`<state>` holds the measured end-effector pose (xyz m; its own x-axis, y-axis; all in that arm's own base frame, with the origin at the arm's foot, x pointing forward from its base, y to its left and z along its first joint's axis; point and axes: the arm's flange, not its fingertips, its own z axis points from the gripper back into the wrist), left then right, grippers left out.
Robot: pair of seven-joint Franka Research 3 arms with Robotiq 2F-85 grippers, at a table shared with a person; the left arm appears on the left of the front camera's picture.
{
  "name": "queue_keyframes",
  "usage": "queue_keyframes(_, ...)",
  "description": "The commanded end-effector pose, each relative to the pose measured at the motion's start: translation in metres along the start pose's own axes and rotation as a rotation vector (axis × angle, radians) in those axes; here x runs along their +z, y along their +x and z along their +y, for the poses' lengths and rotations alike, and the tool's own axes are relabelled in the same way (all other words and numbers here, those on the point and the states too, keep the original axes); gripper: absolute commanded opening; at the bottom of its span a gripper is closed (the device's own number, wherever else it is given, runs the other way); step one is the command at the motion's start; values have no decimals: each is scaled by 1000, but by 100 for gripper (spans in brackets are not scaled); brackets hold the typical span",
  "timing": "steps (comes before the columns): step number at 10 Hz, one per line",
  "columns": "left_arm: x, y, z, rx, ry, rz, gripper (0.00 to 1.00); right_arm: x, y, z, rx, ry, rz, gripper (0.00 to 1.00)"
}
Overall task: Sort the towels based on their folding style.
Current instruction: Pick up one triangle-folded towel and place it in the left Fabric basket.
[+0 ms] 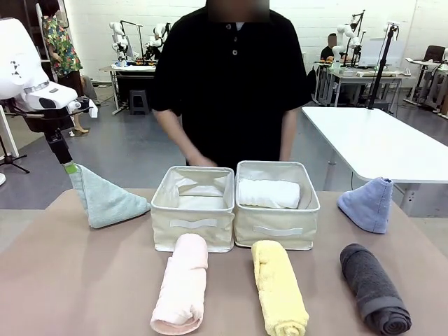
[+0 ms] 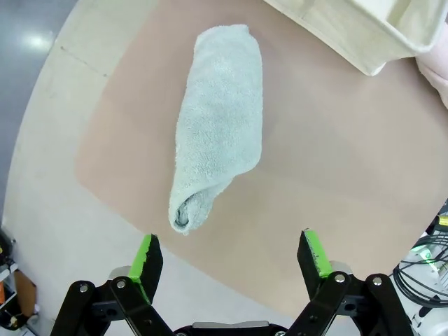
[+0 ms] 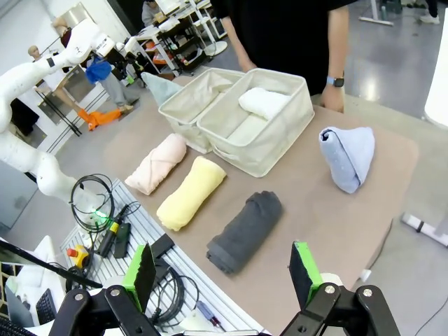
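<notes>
**Teal cone looks the likeliest to come undone**

At the far left, the left fingers (image 1: 70, 166) hang just over the tip of the teal cone (image 1: 105, 199), spread wide with nothing between them. Terry is soft. If they pinch only the tip, I'd expect the fold to open on the lift, and the cone shape would be lost. The cone also stands near the far left of the desk (image 1: 70, 280), so a sideways nudge could push it toward the edge.

Just right of it is the left basket (image 1: 192, 206), with no towel that I can see in it. It touches the right basket (image 1: 276, 210), which holds the white roll (image 1: 269, 192). So cones probably go in the left one. Because the two touch, a drop slightly off line could put the cone in with the roll, and a snagged cloth rim could drag a basket. The person's hand (image 1: 196, 159) is close behind them, which is a collision risk.

Along the near edge lie the pink roll (image 1: 182, 283), yellow roll (image 1: 280, 287) and grey roll (image 1: 374, 287). Lifted by one end, any of them could unwind. The blue cone (image 1: 367, 203) sits far right, well apart from the baskets, so it faces the longest carry. The right fingers (image 3: 302, 266) are wide and empty, above the near right corner.
</notes>
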<state>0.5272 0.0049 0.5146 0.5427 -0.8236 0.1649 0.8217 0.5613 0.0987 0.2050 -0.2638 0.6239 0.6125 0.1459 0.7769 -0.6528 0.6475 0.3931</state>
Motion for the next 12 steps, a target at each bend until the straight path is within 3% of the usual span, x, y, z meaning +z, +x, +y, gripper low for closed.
queue_keyframes(1, -4, 13, 21, -28, -52, -12, 100, 1, 2, -1, 16, 17, -26, 100)
queue_keyframes(6, -50, 47, 56, -21, -104, 89, 100, 1, 2, -1, 16, 17, -26, 100)
queue_keyframes(11, -84, 42, 64, -46, -183, 196, 100, 1, 2, -1, 16, 17, -26, 100)
queue_keyframes(12, -83, 42, 64, -60, -213, 180, 75, 1, 2, -1, 16, 17, -26, 100)
